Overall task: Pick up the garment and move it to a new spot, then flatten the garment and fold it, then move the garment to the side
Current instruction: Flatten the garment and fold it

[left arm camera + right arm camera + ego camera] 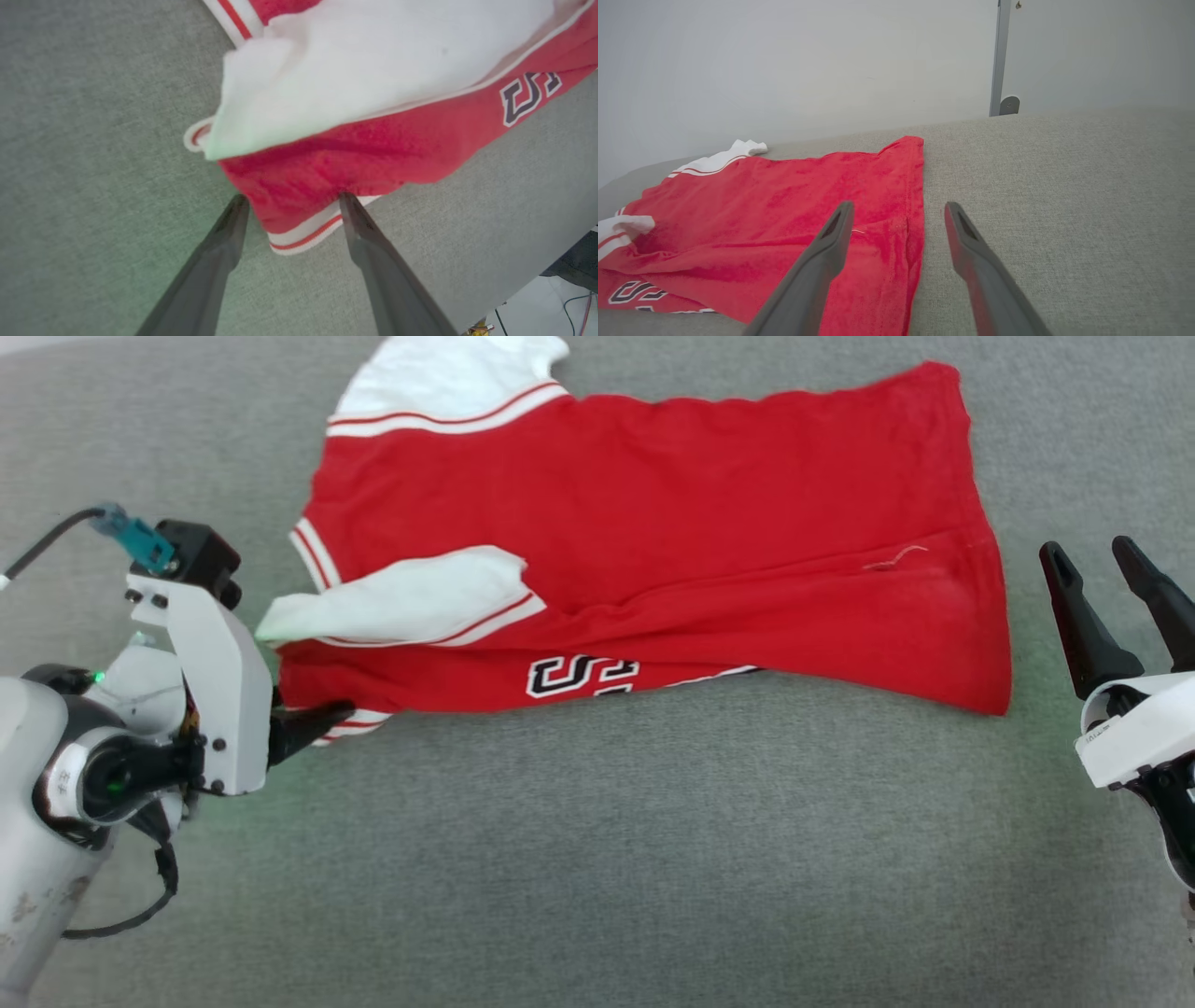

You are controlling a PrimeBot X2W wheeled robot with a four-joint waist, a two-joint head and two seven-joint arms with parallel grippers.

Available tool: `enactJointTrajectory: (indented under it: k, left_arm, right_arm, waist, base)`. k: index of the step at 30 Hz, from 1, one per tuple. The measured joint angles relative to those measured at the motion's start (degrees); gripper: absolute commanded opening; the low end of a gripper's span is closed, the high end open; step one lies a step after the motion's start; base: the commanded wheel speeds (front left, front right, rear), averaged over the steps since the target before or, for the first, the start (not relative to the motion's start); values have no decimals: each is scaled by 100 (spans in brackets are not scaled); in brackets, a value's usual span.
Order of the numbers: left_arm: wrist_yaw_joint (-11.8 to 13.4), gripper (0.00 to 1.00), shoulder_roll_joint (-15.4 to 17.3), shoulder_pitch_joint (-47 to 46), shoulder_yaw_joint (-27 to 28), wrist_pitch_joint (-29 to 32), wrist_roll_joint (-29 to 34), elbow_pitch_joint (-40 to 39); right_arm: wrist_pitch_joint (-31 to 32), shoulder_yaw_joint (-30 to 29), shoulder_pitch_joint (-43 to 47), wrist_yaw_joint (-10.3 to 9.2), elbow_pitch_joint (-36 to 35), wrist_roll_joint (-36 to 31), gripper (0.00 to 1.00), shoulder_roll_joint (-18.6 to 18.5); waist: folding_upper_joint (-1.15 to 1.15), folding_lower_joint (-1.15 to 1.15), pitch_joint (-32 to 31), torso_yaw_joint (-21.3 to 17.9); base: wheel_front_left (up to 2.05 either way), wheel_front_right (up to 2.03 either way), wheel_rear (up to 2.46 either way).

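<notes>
Garment (653, 541) lay spread on the grey surface (597, 859), near edge folded over, one white sleeve across the red. Left end effector (293, 198) stood wide open, fingers (219, 261) straddling the near-left striped corner, gripping nothing. Right end effector (1088, 549) was wide open and empty, just right of the garment.

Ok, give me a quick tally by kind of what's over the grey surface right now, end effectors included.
Garments: 1, the red basketball-style jersey with white sleeves
End effectors: 2, the left end effector and the right end effector, dark two-fingered, both open
Total: 3
</notes>
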Motion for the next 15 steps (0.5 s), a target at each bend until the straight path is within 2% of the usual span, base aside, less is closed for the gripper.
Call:
enactJointTrajectory:
  k: [6,7,8,10,15]
  left_arm:
    - [-123,100,-130,-9,29,10,-178,280]
    - [-143,97,-147,-22,41,9,-218,305]
    - [-148,49,-162,-33,51,8,-231,320]
    - [-200,0,-168,-58,51,-40,-218,341]
    - [-308,0,-278,-88,1,-62,-230,397]
  right_arm:
    - [-26,-16,-3,0,23,10,100,9]
    - [-19,-21,-2,0,27,10,100,2]
    - [-3,-21,-2,0,27,10,100,-8]
    - [94,-9,-1,0,24,10,100,-53]
    - [877,334,-5,0,-1,-29,100,-423]
  waist:
    - [0,0,176,-195]
    - [0,0,200,-216]
    - [0,0,219,-234]
    - [0,0,247,-257]
    - [0,0,236,-241]
  base:
    - [0,0,0]
    - [0,0,0]
    - [0,0,0]
    - [0,0,0]
    - [0,0,0]
